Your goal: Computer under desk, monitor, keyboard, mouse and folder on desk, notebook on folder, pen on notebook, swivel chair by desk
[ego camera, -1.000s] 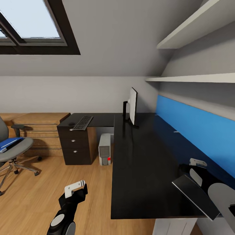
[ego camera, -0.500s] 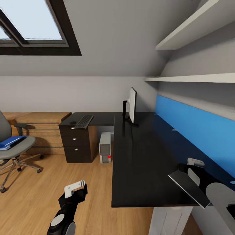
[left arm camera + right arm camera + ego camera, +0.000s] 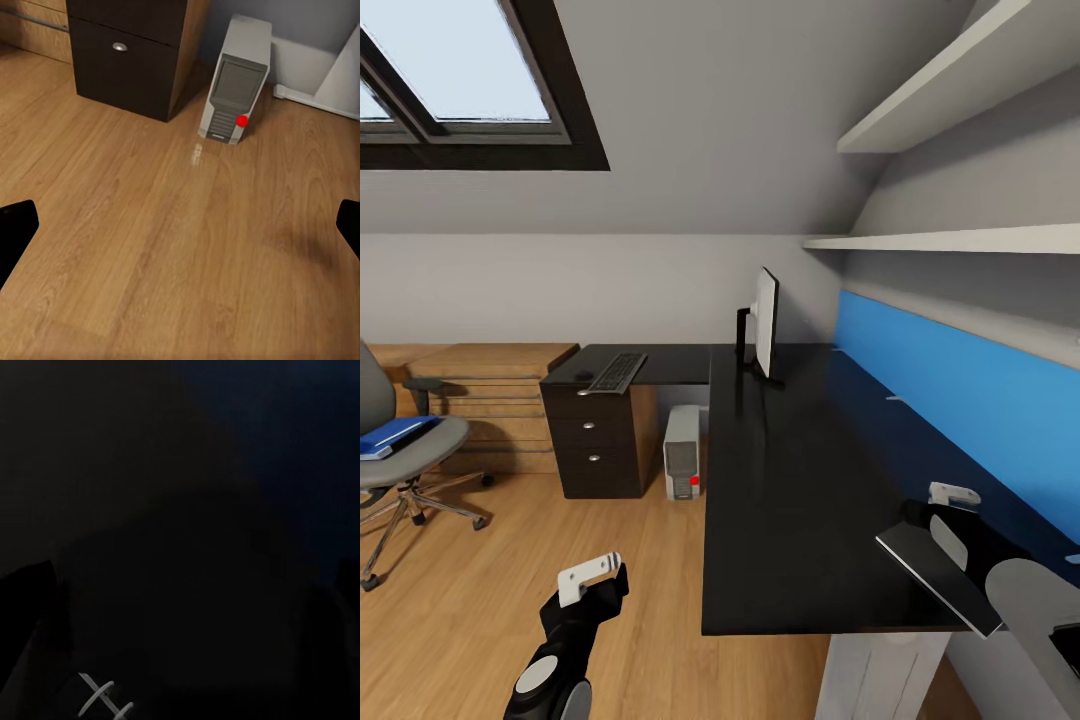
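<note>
Wooden floor point(image 3: 150, 225) fronts the computer point(image 3: 232, 79) between the released left hand point(image 3: 180, 225); right hand point(image 3: 945, 520) grasps the notebook point(image 3: 935, 575).

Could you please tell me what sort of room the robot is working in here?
Probably an attic bedroom used as a home office: a skylight in a sloped ceiling, a long black desk with a monitor, and a grey swivel chair on a wooden floor.

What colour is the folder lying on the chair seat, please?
Bright blue; the folder on the chair shows best in the head view.
</note>
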{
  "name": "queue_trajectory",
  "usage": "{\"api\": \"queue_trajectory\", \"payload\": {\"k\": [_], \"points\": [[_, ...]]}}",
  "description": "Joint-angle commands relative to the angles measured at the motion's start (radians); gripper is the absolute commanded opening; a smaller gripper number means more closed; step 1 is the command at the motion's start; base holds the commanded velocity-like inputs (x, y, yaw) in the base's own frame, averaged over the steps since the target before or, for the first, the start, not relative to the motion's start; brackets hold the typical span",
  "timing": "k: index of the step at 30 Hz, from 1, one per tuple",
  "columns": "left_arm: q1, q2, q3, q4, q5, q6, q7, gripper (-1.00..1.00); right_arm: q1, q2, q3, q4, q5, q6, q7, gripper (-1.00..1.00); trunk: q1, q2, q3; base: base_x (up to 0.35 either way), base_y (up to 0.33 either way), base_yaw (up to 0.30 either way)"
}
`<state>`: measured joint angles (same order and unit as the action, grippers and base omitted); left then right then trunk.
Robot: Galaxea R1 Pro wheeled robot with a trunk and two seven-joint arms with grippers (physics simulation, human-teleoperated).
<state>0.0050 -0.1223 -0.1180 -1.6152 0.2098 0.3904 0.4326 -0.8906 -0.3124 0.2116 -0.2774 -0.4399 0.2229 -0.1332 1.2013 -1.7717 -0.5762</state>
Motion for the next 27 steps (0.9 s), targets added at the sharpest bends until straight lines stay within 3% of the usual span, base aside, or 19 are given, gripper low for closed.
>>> {"api": "queue_trajectory", "payload": {"k": [1, 11, 27], "points": [[0.000, 0.000, -0.001, -0.002, 0.010, 0.002, 0.008, 1.00, 0.001, -0.001, 0.012, 0.020, -0.015, 0.012, -0.003, 1.00, 0.000, 0.000, -0.001, -0.023, 0.000, 0.000], [0.000, 0.000, -0.002, -0.002, 0.010, 0.002, 0.008, 1.00, 0.001, -0.001, 0.012, 0.020, -0.014, 0.012, -0.003, 1.00, 0.000, 0.000, -0.001, -0.107, 0.000, 0.000], [0.000, 0.000, -0.002, -0.002, 0.010, 0.002, 0.008, 1.00, 0.001, -0.001, 0.011, 0.021, -0.014, 0.012, -0.003, 1.00, 0.000, 0.000, -0.001, -0.011, 0.000, 0.000]]}}
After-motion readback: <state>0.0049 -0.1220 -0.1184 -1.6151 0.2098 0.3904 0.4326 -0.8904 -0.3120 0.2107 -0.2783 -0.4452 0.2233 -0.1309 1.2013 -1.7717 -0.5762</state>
